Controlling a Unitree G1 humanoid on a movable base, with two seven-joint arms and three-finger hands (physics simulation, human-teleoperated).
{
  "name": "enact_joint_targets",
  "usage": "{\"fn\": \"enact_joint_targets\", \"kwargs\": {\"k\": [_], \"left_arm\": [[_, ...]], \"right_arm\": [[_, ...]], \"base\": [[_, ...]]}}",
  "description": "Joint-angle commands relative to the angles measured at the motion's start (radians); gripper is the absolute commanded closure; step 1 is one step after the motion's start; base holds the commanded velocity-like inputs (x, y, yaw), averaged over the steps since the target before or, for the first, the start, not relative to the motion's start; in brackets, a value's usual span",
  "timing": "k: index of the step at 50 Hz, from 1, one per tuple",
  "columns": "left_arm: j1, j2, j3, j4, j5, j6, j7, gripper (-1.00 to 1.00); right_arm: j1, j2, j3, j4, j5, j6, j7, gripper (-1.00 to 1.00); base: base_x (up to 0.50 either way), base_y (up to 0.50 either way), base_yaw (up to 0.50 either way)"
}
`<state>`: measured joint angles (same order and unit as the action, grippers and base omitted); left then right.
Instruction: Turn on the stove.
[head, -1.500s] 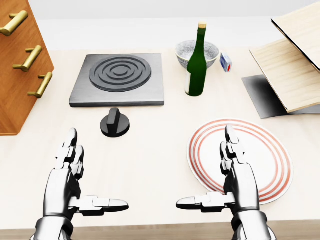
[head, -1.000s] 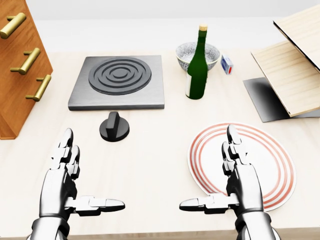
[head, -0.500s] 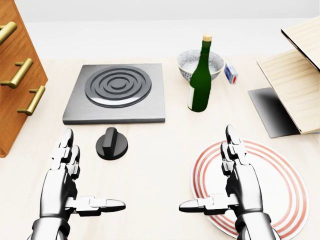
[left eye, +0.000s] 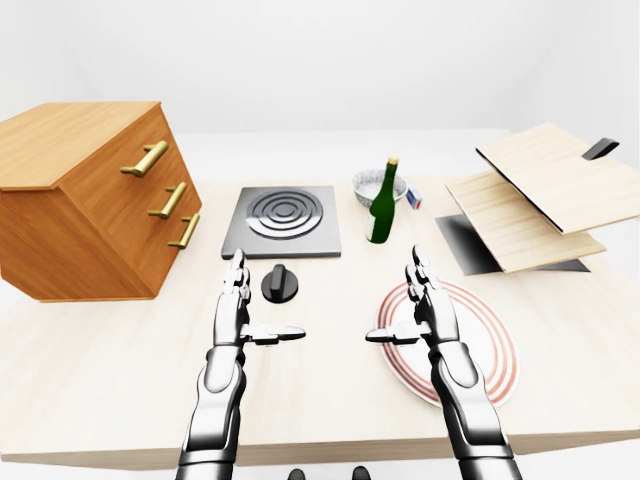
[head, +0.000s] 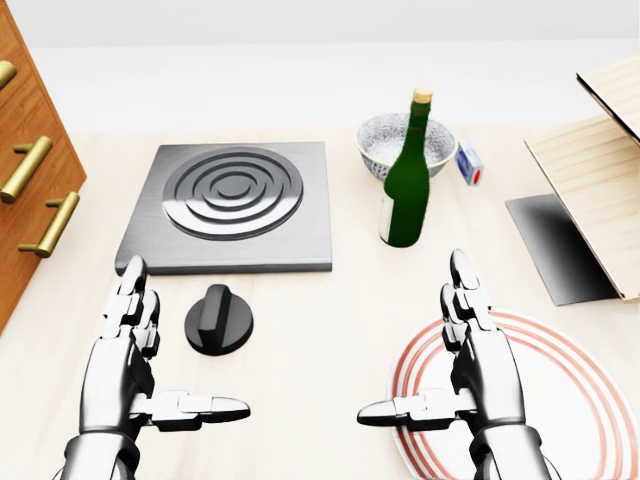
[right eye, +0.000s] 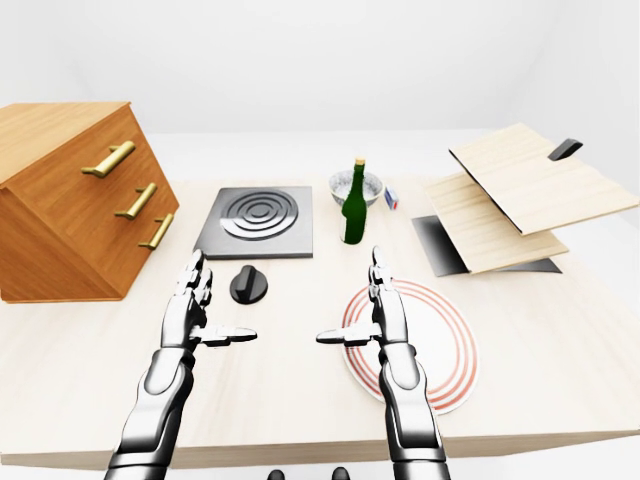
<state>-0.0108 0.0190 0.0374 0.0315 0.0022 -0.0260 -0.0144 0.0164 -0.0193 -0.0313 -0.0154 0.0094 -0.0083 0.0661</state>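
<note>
Left hand (head: 128, 365) hovers palm-in over the counter's (head: 300, 320) near edge, fingers straight and spread, thumb out sideways toward the centre; it grasps nothing. Right hand (head: 470, 365) mirrors it, also released, fingers extended, thumb pointing left, hanging above the left rim of the red-ringed plate (head: 590, 400).

Stove knob (head: 218, 320), black and round with a raised grip bar, sits on the counter just beside the left hand's fingertips, to their right in the head view, apart from them. Directly above it in the head view lies the stove (head: 232, 206), a grey square slab with dark concentric rings, flat on the counter left of centre.

Green wine bottle (head: 406, 190) stands upright to the right of the stove, near its right edge. A patterned bowl (head: 385, 140) sits just behind the bottle, and a small blue-and-red box (head: 468, 162) lies beside the bowl toward the right.

Wooden drawer cabinet (left eye: 90, 205) with brass handles occupies the counter's left end. Stacked light wood boards (left eye: 540, 195) rest tilted over a dark sheet (left eye: 470, 245) at the right end.
</note>
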Motion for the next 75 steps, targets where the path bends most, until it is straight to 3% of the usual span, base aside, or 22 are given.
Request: {"fn": "enact_joint_targets", "kwargs": {"k": [1,12,35,40,42,46,57,59,64,75], "left_arm": [[-0.002,0.000,-0.002,0.007,0.003,-0.002,0.000,-1.00],[-0.013,-0.001,-0.006,0.038,0.010,-0.017,0.003,-1.00],[-0.027,0.001,-0.007,0.066,0.019,-0.009,0.002,-1.00],[-0.063,0.003,-0.013,0.155,0.024,-0.032,-0.010,-1.00],[-0.083,0.006,-0.011,0.194,0.017,-0.023,-0.023,-1.00],[-0.134,0.010,-0.015,0.324,0.042,-0.061,-0.020,-1.00],[-0.207,0.009,-0.015,0.472,0.054,-0.061,-0.015,-1.00],[-0.216,0.009,-0.014,0.488,0.055,-0.061,-0.012,-1.00],[-0.291,0.021,-0.004,0.605,0.052,-0.061,-0.014,-1.00],[-0.314,0.014,-0.013,0.676,0.065,-0.061,0.001,-1.00]], "right_arm": [[0.001,0.001,0.002,-0.004,-0.004,0.002,0.002,-1.00],[-0.001,0.001,0.002,-0.001,-0.004,0.003,0.003,-1.00],[-0.002,0.000,0.000,0.002,-0.002,-0.002,0.008,-1.00],[0.002,0.002,0.003,-0.006,0.002,0.000,0.010,-1.00],[0.001,0.001,0.003,-0.006,0.002,0.000,0.010,-1.00],[-0.001,0.002,0.004,0.002,0.003,-0.002,0.011,-1.00],[-0.002,0.002,0.005,-0.004,0.001,0.005,0.008,-1.00],[-0.006,0.001,0.003,0.013,0.001,-0.005,0.008,-1.00],[-0.012,0.000,0.002,0.026,-0.001,-0.008,0.007,-1.00],[-0.013,0.000,0.003,0.028,-0.001,-0.005,0.009,-1.00]], "base": [[0.25,0.00,0.00],[0.25,0.00,0.00],[0.25,0.00,0.00],[0.03,0.00,0.00],[0.00,0.00,0.00],[0.00,0.00,0.00],[0.00,0.00,0.00],[0.00,0.00,0.00],[0.00,0.00,0.00],[0.00,0.00,0.00]]}}
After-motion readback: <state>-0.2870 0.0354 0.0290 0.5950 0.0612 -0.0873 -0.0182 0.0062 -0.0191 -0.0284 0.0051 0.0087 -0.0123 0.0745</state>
